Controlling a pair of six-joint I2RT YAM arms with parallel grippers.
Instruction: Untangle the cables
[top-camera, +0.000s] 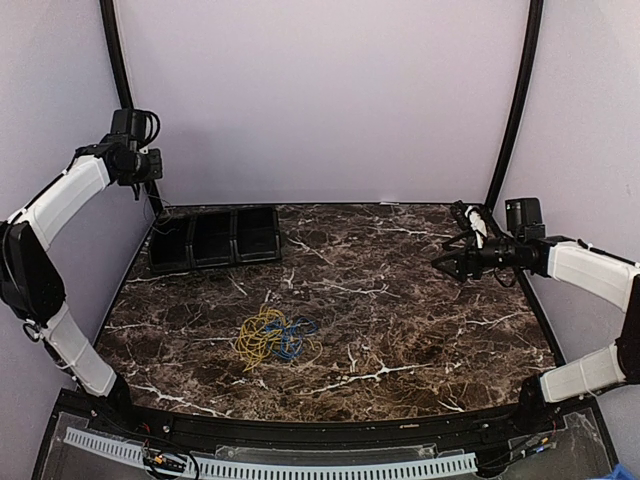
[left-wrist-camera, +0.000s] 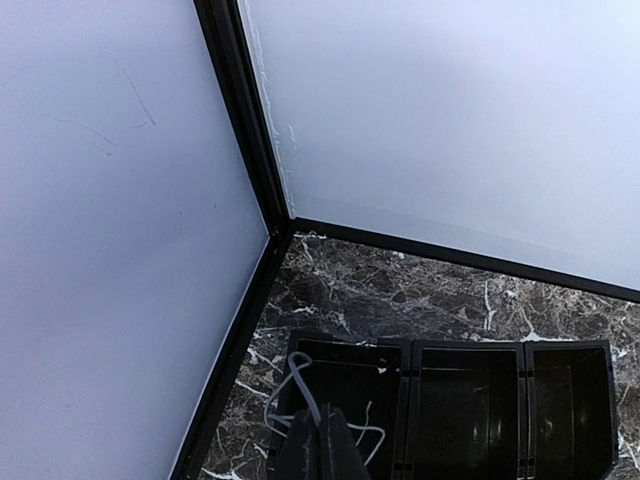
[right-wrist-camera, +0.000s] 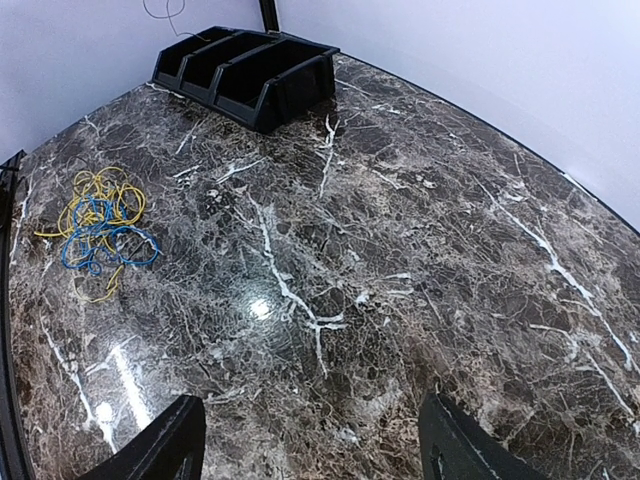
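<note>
Left of centre on the surface (top-camera: 400, 300), the yellow cable (top-camera: 255, 338) and blue cable (top-camera: 292, 337) lie tangled together. Left jaws are closed, raised near the bins (top-camera: 215, 238); right jaws gape wide, holding nothing.

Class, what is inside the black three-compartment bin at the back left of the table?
A thin white wire hangs from the left gripper above the left compartment; the left gripper covers part of it. The middle and right compartments look empty.
</note>
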